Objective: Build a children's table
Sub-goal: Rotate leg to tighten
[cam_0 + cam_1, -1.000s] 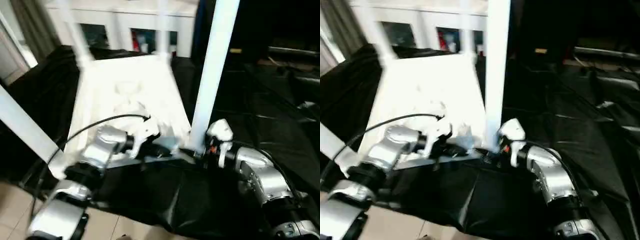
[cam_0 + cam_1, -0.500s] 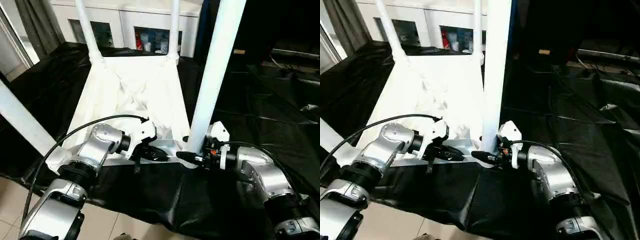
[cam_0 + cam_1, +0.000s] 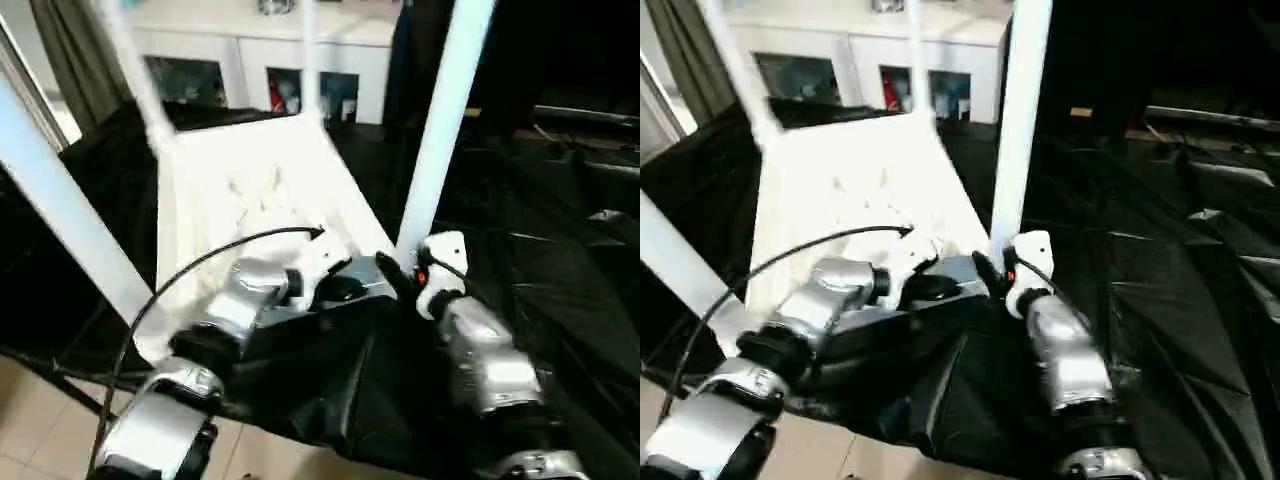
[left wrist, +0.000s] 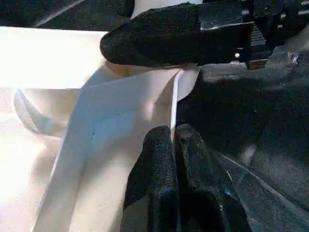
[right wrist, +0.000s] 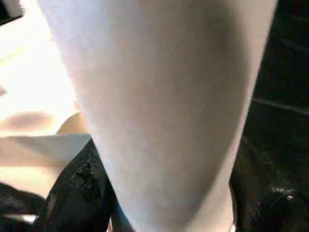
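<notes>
The children's table lies upside down on black cloth, its white top (image 3: pixel 250 190) ribbed side up. Two far legs (image 3: pixel 135 70) (image 3: pixel 308 50) stand in their sockets, and a near left leg (image 3: pixel 70 220) leans outward. The near right leg (image 3: pixel 440 130) rises from the front right corner. My right gripper (image 3: pixel 392 272) clasps that leg's base, with the tube between its black fingers (image 5: pixel 72 188). My left gripper (image 3: pixel 345 288) is beside it at the front rim. In the left wrist view its fingers (image 4: pixel 159 159) are pinched on the thin rim edge (image 4: pixel 173 106).
A white cabinet (image 3: pixel 250 40) with glass doors stands behind the table. Black cloth (image 3: pixel 560 250) spreads wide to the right, with dark clutter at the back. Tiled floor (image 3: pixel 30 420) shows at the near left. A black cable (image 3: pixel 200 265) arcs over my left forearm.
The whole picture has shifted and tilted with the camera. My right forearm now points straight up at the leg from the near side, its fingers closer around the base. The left gripper stays pinched on the rim.
</notes>
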You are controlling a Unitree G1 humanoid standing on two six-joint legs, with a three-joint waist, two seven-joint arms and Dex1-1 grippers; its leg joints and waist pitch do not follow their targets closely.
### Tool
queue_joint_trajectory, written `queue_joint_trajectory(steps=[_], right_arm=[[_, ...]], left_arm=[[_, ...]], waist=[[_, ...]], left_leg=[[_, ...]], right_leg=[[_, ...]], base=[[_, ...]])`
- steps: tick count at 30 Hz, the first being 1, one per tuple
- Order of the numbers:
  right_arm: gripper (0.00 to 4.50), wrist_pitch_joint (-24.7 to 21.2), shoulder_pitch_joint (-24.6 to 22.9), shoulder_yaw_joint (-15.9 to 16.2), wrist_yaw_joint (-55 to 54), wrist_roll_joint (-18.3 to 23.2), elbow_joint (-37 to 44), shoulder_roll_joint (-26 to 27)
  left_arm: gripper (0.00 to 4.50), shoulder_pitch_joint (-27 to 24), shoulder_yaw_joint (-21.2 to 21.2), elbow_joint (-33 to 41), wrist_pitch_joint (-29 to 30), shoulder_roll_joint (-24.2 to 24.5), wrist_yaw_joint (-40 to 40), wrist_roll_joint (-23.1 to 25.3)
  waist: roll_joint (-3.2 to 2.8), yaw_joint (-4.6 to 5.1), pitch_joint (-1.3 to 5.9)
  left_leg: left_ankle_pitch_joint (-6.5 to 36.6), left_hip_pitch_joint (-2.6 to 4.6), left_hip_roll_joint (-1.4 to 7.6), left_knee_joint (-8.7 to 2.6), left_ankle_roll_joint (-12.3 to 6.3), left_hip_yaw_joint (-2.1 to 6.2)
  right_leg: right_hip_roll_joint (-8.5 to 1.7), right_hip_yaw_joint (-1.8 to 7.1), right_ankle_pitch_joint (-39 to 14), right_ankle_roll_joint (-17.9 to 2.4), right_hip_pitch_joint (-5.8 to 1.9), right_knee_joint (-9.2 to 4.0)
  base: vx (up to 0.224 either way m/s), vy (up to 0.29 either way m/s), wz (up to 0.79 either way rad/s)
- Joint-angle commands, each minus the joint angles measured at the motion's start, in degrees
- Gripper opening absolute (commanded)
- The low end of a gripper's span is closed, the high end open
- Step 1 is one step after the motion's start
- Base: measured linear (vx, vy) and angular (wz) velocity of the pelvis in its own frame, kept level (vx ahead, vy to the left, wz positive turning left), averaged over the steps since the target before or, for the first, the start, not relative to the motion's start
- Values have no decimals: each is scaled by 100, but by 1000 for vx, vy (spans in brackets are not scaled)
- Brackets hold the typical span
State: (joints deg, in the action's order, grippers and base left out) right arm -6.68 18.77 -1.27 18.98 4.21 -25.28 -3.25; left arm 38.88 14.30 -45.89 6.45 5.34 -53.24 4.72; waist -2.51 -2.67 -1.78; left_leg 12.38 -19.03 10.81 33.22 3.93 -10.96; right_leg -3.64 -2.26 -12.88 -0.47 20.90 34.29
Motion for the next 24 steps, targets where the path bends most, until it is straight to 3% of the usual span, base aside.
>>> queue_joint_trajectory(steps=[1,5,7,8,10,11,12,13,16,19,20,24], right_arm=[[300,-189,-50,554,312,-26,-292,385],[352,-231,49,572,561,32,-297,338],[352,-250,78,687,978,99,-213,199],[352,-251,78,694,1002,101,-208,189],[352,-165,40,1028,1989,124,0,-264],[352,-165,40,1028,1989,124,0,-264],[352,-120,0,1143,2539,204,147,-543],[352,-124,-8,1156,2819,286,231,-691],[352,-102,19,1104,3490,464,340,-1041],[352,-106,41,1059,3786,533,359,-1187],[352,-65,72,1042,4167,605,342,-1399],[352,-69,152,959,4526,773,288,-1582]], left_arm=[[0,17,204,-209,47,-370,279,64],[0,13,153,-190,0,-192,131,58],[0,-24,170,-130,-69,7,-189,30],[0,-27,171,-126,-72,16,-205,29],[0,-88,185,-43,-158,310,-616,-4],[0,-88,185,-43,-158,310,-616,-4],[0,-106,181,-19,-211,457,-842,-35],[0,-118,189,6,-206,554,-1009,-54],[0,-167,232,107,-208,806,-1533,-126],[0,-192,259,153,-260,927,-1754,-143],[0,-212,249,225,-233,1054,-1960,-205],[0,-249,220,352,-151,1148,-2190,-339]], waist=[[105,38,171],[127,50,180],[159,57,174],[139,61,178],[153,63,193],[153,73,202],[219,80,203],[198,54,211],[227,34,244],[199,-20,290],[256,-40,276],[240,-123,260]], left_leg=[[1405,-15,258,-486,-122,156],[1178,-51,262,-479,-207,148],[1156,-60,259,-478,-244,147],[1141,-69,259,-474,-277,148],[981,-89,268,-465,-315,157],[869,-100,271,-442,-366,147],[817,-101,271,-432,-407,135],[709,-99,267,-412,-470,135],[359,-99,278,-376,-639,119],[-39,-116,294,-306,-871,96],[-95,-126,295,-300,-942,90],[122,-100,321,-295,-901,73]], right_leg=[[-475,282,-1865,-891,-77,-575],[-485,269,-1432,-1045,-110,-528],[-486,268,-1393,-1071,-116,-522],[-494,272,-1382,-1079,-125,-518],[-494,262,-1155,-1117,-164,-485],[-489,262,-838,-1186,-179,-455],[-483,260,-705,-1224,-178,-444],[-489,258,-470,-1306,-198,-413],[-482,252,250,-1526,-219,-323],[-456,227,1056,-1684,-205,-214],[-451,214,1186,-1726,-195,-197],[-467,216,830,-1769,-161,-204]], base=[[0,0,0],[0,0,0],[0,0,0],[0,0,0],[0,0,0],[0,0,0],[0,0,0],[0,0,0],[0,0,0],[0,0,0],[0,0,0],[0,0,0]])
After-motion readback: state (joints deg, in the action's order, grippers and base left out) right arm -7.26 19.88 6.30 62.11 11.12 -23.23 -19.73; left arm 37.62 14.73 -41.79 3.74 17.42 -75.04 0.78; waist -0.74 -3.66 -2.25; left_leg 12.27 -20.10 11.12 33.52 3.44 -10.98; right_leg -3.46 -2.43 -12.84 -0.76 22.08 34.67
